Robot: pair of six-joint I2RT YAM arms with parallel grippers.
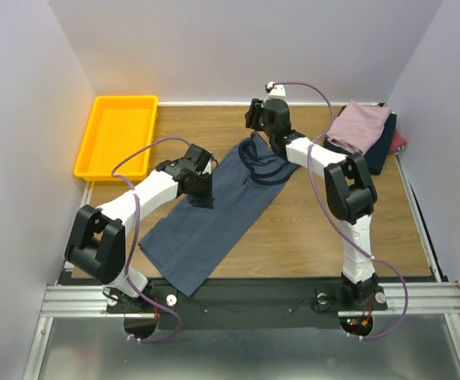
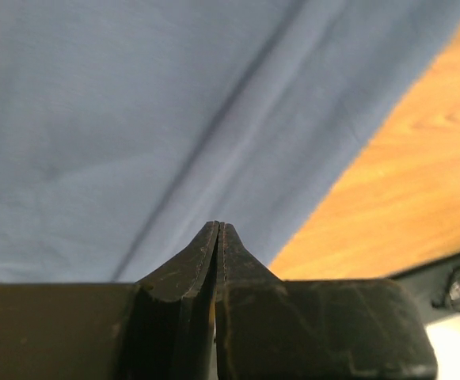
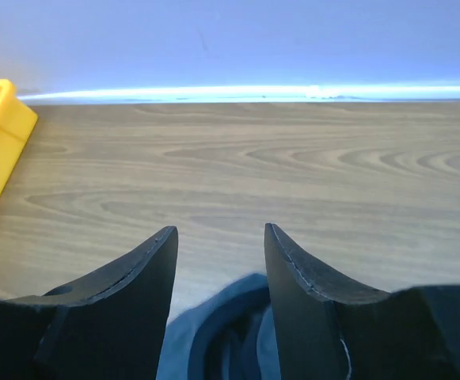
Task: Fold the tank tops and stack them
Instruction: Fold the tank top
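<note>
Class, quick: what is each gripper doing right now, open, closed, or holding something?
Left gripper: closed, no cloth visible between its jaws, above the slate-blue tank top.
Right gripper: open, holding nothing.

Mauve-pink top covers most of navy top (and maroon top).

Bright, even, diffuse overhead light in the top view; only faint, soft shadows on the table. In the right wrist view, a blown-out white strip of glare along the foot of the wall. In the left wrist view, slate-blue tank top blurred, left gripper dark, nearly silhouetted.
</note>
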